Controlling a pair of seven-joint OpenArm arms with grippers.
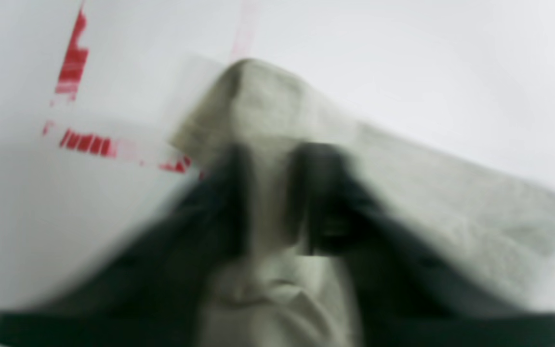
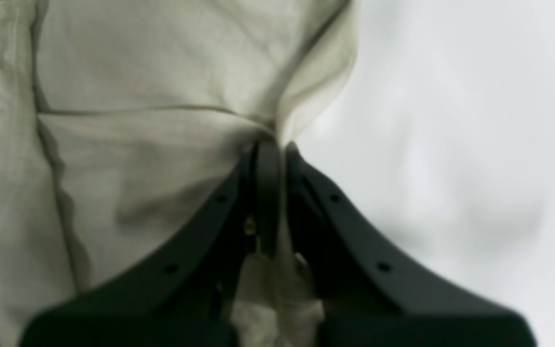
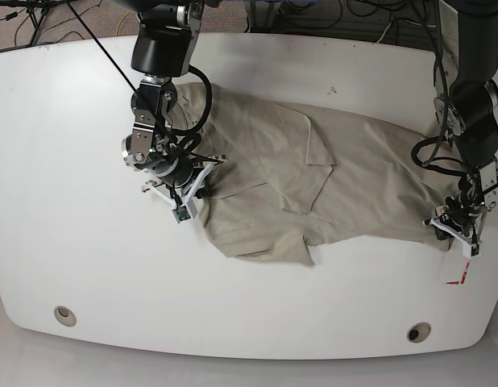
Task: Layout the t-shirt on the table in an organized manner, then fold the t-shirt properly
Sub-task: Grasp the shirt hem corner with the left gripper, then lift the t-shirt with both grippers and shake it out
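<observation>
The beige t-shirt (image 3: 313,185) lies stretched and wrinkled across the middle of the white table (image 3: 72,201), with one sleeve folded over its middle. My right gripper (image 3: 199,189), on the base view's left, is shut on a bunched edge of the shirt. The right wrist view shows the jaws (image 2: 272,144) pinched together on a fold of the cloth (image 2: 138,96). My left gripper (image 3: 441,222), on the base view's right, is closing on the shirt's other end. The blurred left wrist view shows its fingers (image 1: 272,159) still slightly apart with cloth (image 1: 403,183) between them.
Red tape marks (image 1: 72,62) lie on the table beside the left gripper and also show in the base view (image 3: 457,278). Two round grey grommets (image 3: 64,315) (image 3: 418,331) sit near the front edge. Cables lie beyond the table's far edge.
</observation>
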